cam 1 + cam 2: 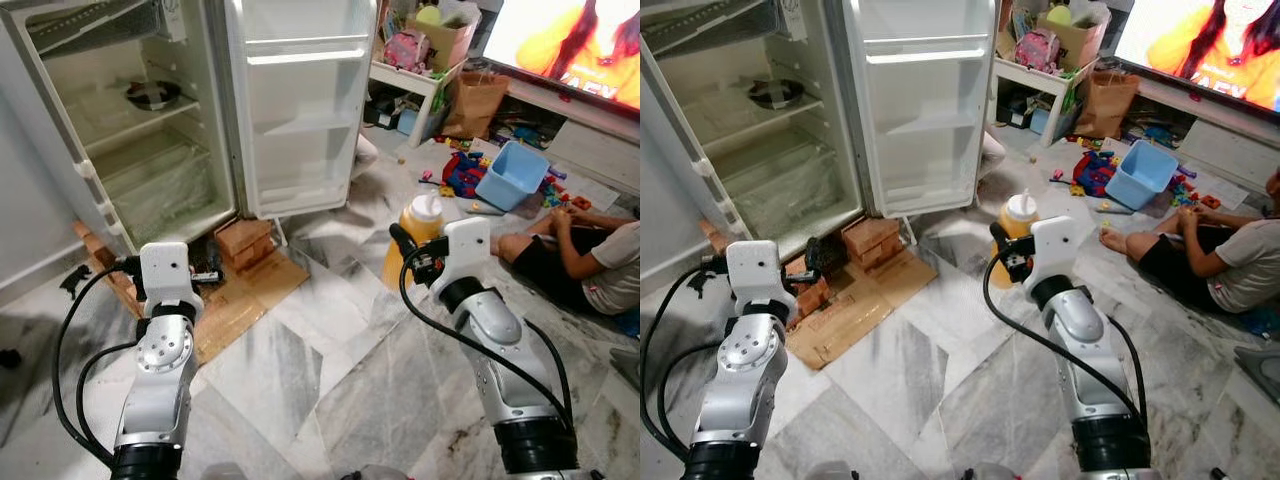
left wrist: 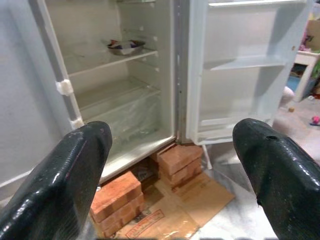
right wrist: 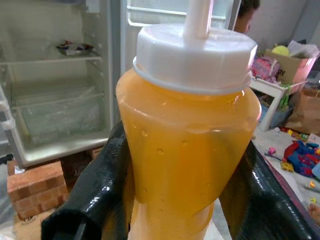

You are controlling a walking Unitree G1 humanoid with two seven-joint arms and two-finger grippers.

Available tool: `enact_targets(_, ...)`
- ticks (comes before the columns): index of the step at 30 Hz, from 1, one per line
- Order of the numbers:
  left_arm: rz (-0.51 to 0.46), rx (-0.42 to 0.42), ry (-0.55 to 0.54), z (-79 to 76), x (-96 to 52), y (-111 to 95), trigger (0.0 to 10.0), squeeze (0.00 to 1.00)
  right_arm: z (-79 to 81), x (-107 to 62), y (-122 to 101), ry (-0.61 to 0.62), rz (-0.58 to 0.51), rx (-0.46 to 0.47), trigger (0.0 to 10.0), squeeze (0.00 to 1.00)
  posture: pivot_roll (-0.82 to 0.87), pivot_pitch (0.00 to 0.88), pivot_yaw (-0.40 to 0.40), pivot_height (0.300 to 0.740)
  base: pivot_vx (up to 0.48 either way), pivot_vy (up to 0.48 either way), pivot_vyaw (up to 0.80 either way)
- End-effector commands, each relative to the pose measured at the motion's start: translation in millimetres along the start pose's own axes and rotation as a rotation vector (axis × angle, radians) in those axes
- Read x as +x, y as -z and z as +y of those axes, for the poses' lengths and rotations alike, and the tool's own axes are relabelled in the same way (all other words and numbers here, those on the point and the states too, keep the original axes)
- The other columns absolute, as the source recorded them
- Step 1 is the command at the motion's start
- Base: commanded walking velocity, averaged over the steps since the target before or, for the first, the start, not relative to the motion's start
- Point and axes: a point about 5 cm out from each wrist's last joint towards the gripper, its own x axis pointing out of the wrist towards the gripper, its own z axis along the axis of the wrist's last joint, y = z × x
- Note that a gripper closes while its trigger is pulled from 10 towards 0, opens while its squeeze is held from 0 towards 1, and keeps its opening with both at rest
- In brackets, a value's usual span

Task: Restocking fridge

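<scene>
Orange sauce bottle (image 3: 187, 150) clamped upright in the right gripper (image 3: 185, 200); left gripper (image 2: 175, 165) wide apart, empty, facing the open fridge (image 2: 125, 100).

Your right hand (image 1: 1006, 250) is raised over the marble floor (image 1: 940, 380), gripping a yellow squeeze bottle (image 1: 1017, 228) with a white cap, held upright. Your left hand (image 1: 820, 258) sits low near the stacked bricks (image 1: 871, 240) under the fridge (image 1: 770, 120); its fingers are spread wide apart, empty. Fridge door (image 1: 925, 100) stands wide open, its door racks bare. A dark dish (image 1: 775, 94) rests on an upper shelf inside. Flattened cardboard (image 1: 855, 305) lies on the floor beside the bricks. To your right, a person (image 1: 1220, 265) sits on the floor near a blue bin (image 1: 1140, 172) and scattered toys (image 1: 1090, 175). A television (image 1: 1200, 45) is lit behind them.
</scene>
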Motion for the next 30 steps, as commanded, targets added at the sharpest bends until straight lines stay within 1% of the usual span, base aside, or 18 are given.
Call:
enact_targets(1,0.005,0.01,-0.013,0.7,2.1,0.1,10.0,0.0,-2.5,4.4,-9.8,0.003,-0.041,-0.017,10.0,0.0,0.04,0.0,-0.061,0.74,0.435,0.0,0.0)
enact_targets(3,0.008,0.011,-0.018,0.7,2.2,0.1,10.0,0.0,-2.4,5.0,-10.4,0.001,-0.045,-0.016,10.0,0.0,0.04,0.0,-0.061,0.74,0.435,0.0,0.0)
enact_targets(6,0.024,0.007,-0.027,0.1,2.3,1.6,10.0,0.0,-2.3,5.7,-11.3,-0.002,-0.049,-0.02,10.0,0.0,0.04,0.0,-0.061,0.74,0.435,0.0,0.44)
enact_targets(12,0.041,-0.002,-0.045,0.7,2.4,3.7,10.0,0.0,-2.3,5.9,-11.6,-0.003,-0.052,-0.02,10.0,0.0,0.04,0.0,-0.062,0.74,0.38,-0.287,0.46)
enact_targets(14,0.04,0.003,-0.048,1.2,2.6,3.7,10.0,0.0,-2.3,6.0,-11.4,-0.004,-0.052,-0.015,10.0,0.0,0.04,0.0,-0.061,0.74,0.384,-0.281,0.0)
enact_targets(17,0.029,0.019,-0.051,2.0,3.1,2.6,10.0,0.0,-2.3,6.1,-11.3,-0.003,-0.053,-0.012,10.0,0.0,0.03,0.0,-0.061,0.74,0.436,0.0,0.0)
enact_targets(22,0.043,0.025,-0.065,3.0,3.4,4.1,10.0,0.0,-2.7,6.3,-11.3,-0.002,-0.055,-0.006,10.0,0.0,0.03,0.0,-0.06,0.74,0.43,0.0,0.0)
enact_targets(30,0.061,0.019,-0.091,4.9,3.8,5.8,10.0,0.0,-3.7,7.7,-12.3,-0.001,-0.059,-0.005,10.0,0.0,0.03,0.0,-0.059,0.74,0.352,-0.323,0.0)
